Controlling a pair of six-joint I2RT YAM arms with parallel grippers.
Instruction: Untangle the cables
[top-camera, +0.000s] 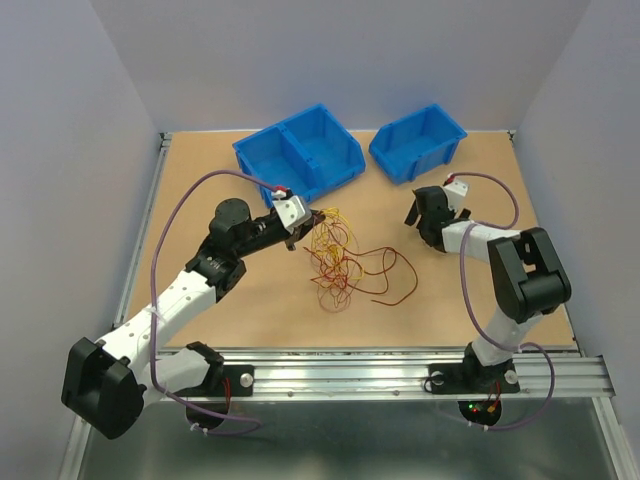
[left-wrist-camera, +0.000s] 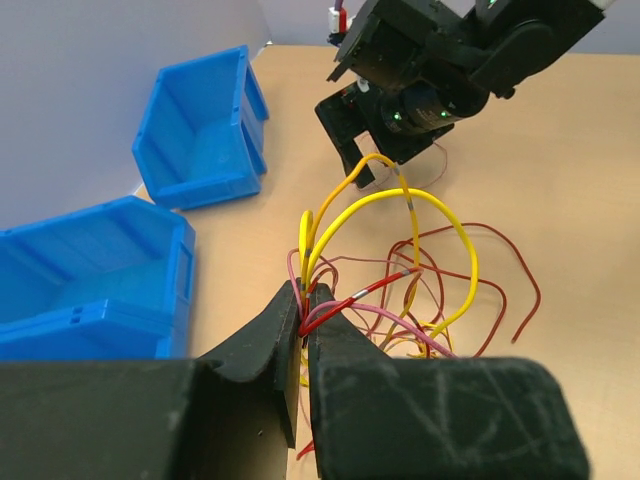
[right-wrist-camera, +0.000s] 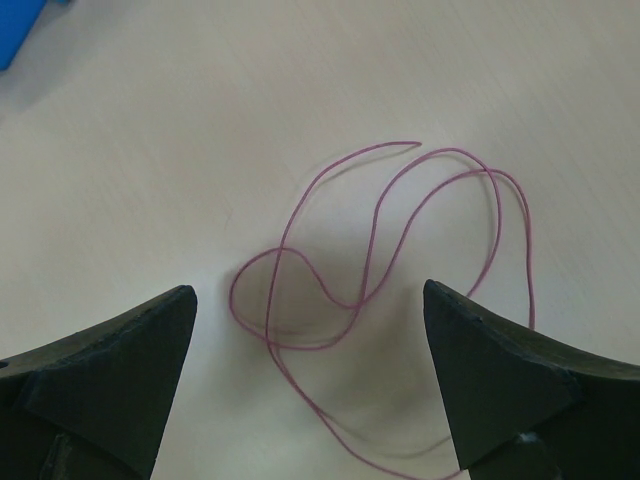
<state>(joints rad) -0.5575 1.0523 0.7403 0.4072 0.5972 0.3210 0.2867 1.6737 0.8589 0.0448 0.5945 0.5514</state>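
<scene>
Two grippers are untangling: left gripper (left-wrist-camera: 303, 305) pinching the cables (top-camera: 335, 262), right gripper (right-wrist-camera: 308, 290) gaping empty over a lone strand (right-wrist-camera: 371, 240); next, probably closing the right gripper on that strand.

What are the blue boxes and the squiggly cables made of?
The blue boxes look like hard plastic: smooth, slightly shiny moulded walls. The cables are probably thin wire in a glossy plastic coating, since they hold springy loops.
</scene>
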